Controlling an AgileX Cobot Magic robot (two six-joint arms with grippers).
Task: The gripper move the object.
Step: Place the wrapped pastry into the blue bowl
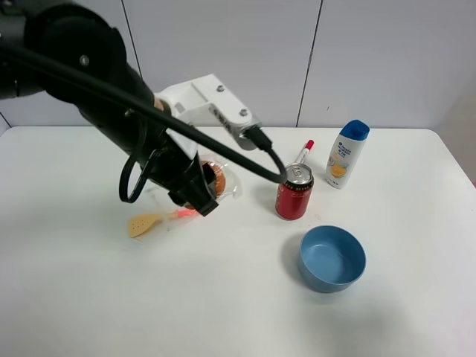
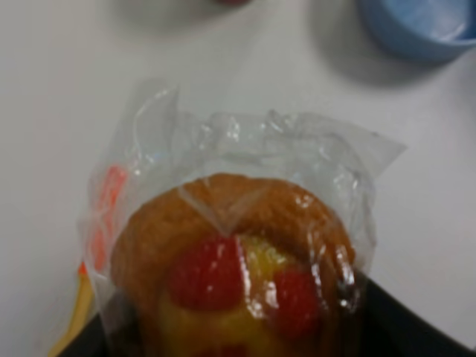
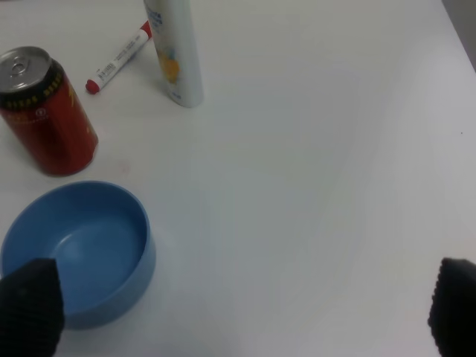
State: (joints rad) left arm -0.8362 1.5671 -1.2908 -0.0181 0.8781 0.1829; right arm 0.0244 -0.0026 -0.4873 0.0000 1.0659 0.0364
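Round golden-brown pastry [image 2: 236,223], red jam spots, crinkled clear wrapper

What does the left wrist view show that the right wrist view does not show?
Only the left wrist view shows the wrapped pastry, close up, red jam on top. Only the right wrist view shows the red can in full, the marker, the white bottle and the right gripper, open. Both show the blue bowl and the white table.

Bright, even light, soft shadows; the object [image 2: 238,275] is blurred close-up with glare on its wrap.
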